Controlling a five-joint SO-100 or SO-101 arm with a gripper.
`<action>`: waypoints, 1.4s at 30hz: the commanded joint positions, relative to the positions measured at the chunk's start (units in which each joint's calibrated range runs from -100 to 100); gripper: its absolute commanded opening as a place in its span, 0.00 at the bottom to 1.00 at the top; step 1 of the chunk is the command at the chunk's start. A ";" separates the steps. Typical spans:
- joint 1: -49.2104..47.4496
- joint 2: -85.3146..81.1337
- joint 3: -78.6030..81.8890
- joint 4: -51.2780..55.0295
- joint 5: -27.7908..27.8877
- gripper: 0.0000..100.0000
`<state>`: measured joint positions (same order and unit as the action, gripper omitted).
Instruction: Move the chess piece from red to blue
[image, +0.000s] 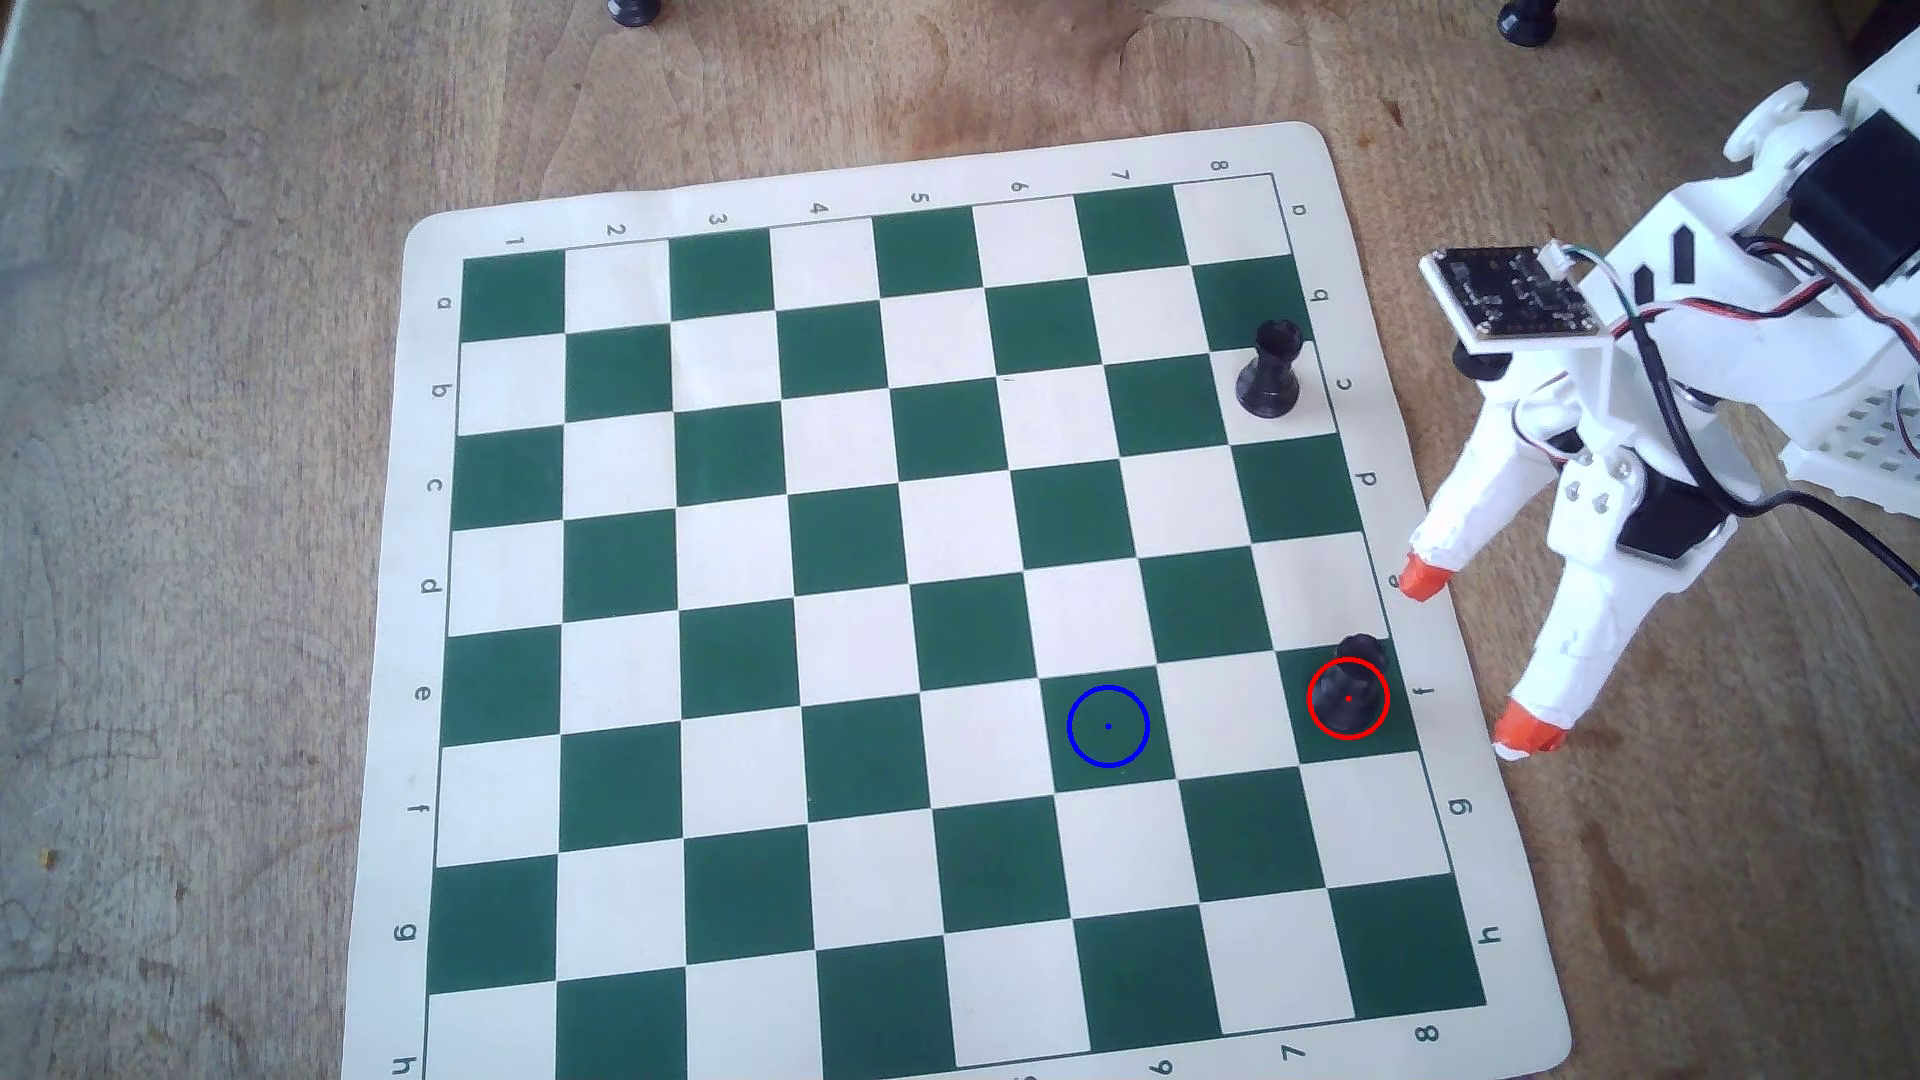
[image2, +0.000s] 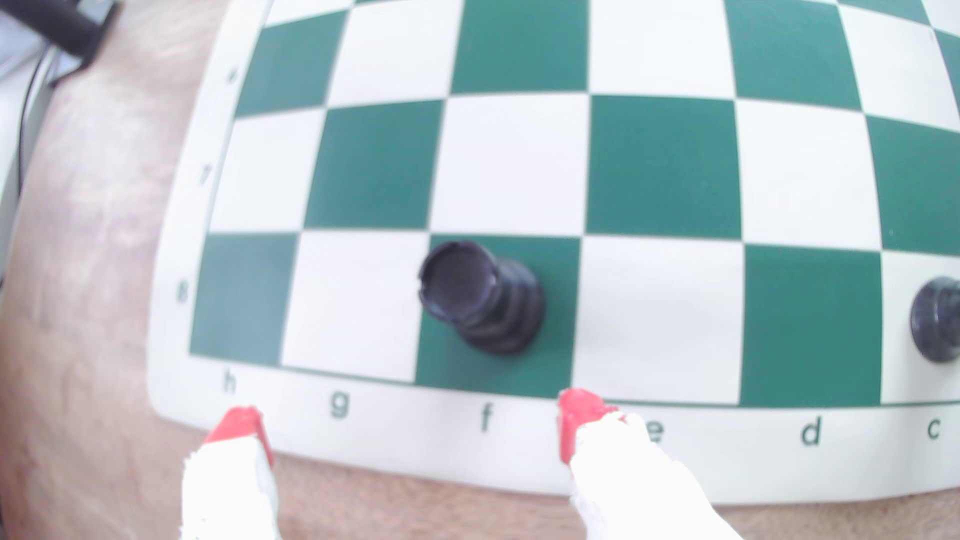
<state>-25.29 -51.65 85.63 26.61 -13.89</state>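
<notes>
Overhead view: chess piece (image: 1351, 685) upright on a green square at the right edge of the board (image: 727, 519), base inside red (image: 1312, 717). Blue (image: 1072, 743) empty, two squares to the left in the same row, also on green. Second rook (image: 1270, 372) higher up the same edge column, well apart. Gripper (image: 1473, 656) off the mat to the right of the piece, spread wide, orange fingertips (image: 1421, 576) hovering at the mat border, nothing held.

Wrist view: chess piece (image2: 480, 296) just ahead of the gripper (image2: 410, 420), on the green square above letter f, roughly centred in the gap but slightly nearer the right-hand tip. Second rook (image2: 937, 324) at the far right edge, clear of the path.

Step in hand, by judgement: approach for the grasp. Advance straight forward with tips kept wide, lower until level with the narrow waist, centre before closing. Avoid clipping the crown; tall narrow piece likely to tip if struck from one side first
</notes>
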 joint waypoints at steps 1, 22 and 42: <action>0.93 3.61 -2.86 -5.81 -0.15 0.31; 2.81 12.95 -8.75 -14.66 0.20 0.27; 0.15 15.92 -9.47 -14.57 -0.29 0.26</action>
<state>-24.85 -34.65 80.93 12.11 -13.89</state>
